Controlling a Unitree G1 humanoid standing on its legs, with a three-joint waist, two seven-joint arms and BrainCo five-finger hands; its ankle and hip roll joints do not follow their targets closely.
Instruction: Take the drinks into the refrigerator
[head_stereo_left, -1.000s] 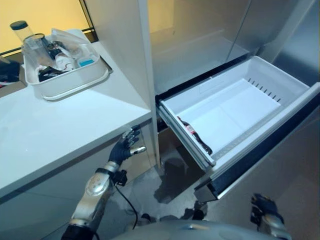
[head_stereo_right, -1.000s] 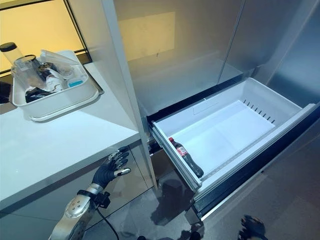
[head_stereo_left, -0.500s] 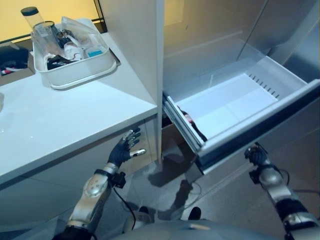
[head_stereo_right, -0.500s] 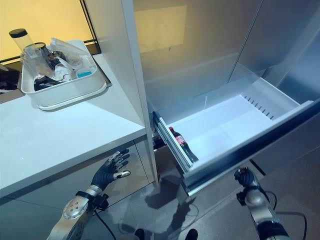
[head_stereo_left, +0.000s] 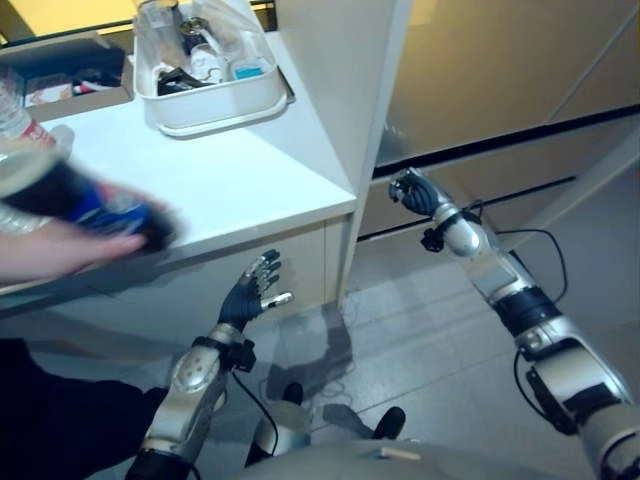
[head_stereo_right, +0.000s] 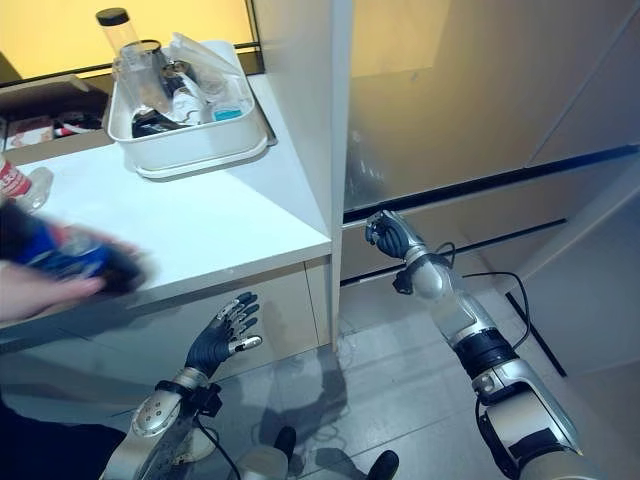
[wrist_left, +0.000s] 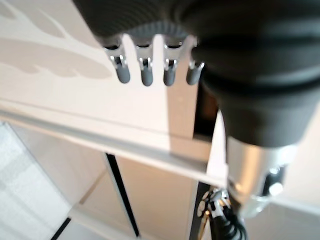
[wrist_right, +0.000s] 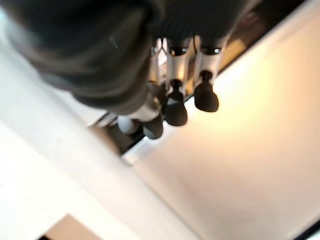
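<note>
A person's hand (head_stereo_left: 55, 250) reaches in from the left over the white counter (head_stereo_left: 240, 190), holding a dark drink bottle (head_stereo_left: 80, 197) with a blue label. Another bottle with a red label (head_stereo_right: 12, 180) stands at the counter's far left edge. The refrigerator's lower drawer front (head_stereo_right: 520, 205) sits flush with the cabinet. My right hand (head_stereo_right: 388, 235) is moving at that drawer's left end, fingers (wrist_right: 176, 107) curled closed and touching the panel. My left hand (head_stereo_left: 255, 293) hangs open in front of the cabinet below the counter, holding nothing.
A white tub (head_stereo_left: 215, 105) full of small items and a clear jar stands at the back of the counter beside the tall white side panel (head_stereo_right: 315, 130). Grey tiled floor (head_stereo_left: 420, 330) lies in front of the refrigerator.
The drawer with the cola bottle has slid shut, my right hand rising and following its front. A person's hand with a dark bottle has come in from the left. The camera has swung left.
</note>
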